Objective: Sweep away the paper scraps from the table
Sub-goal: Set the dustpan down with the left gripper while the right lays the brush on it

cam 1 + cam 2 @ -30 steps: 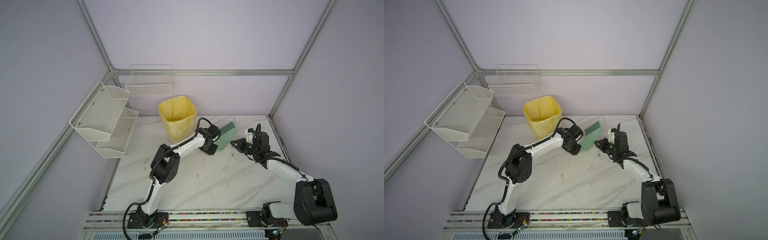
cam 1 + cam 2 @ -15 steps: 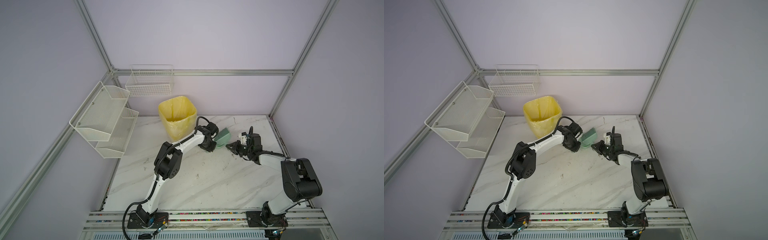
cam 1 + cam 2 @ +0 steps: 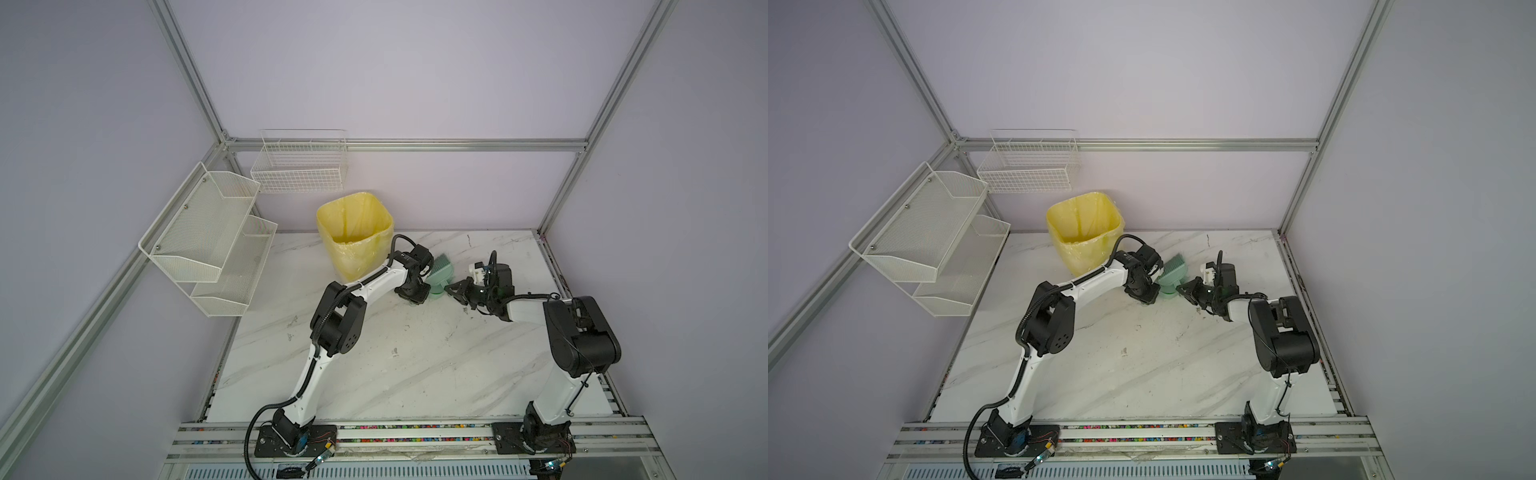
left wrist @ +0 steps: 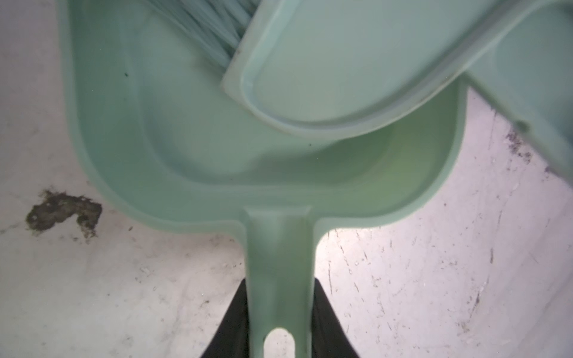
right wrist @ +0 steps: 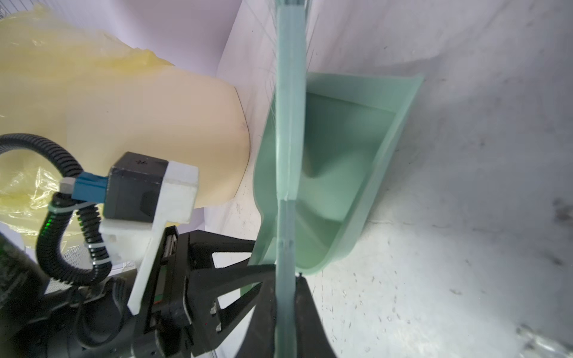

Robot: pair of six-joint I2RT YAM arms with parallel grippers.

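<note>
Yellow-lined bin (image 3: 353,232) stands far back, left of middle on the counter (image 3: 415,374). Just right of it, the left hand (image 3: 417,292) is clamped on the handle of the green dustpan (image 4: 217,148), which is low at the counter with nothing in it. Further right, the brush (image 4: 341,62) lies with its bristles in the pan, its handle gripped by the right hand (image 3: 457,289). No paper scraps show on the counter or in the pan, so sweeping looks done, and the next move is likely to park both tools and let go.

no writing, label or number is legible on anything shown.
</note>
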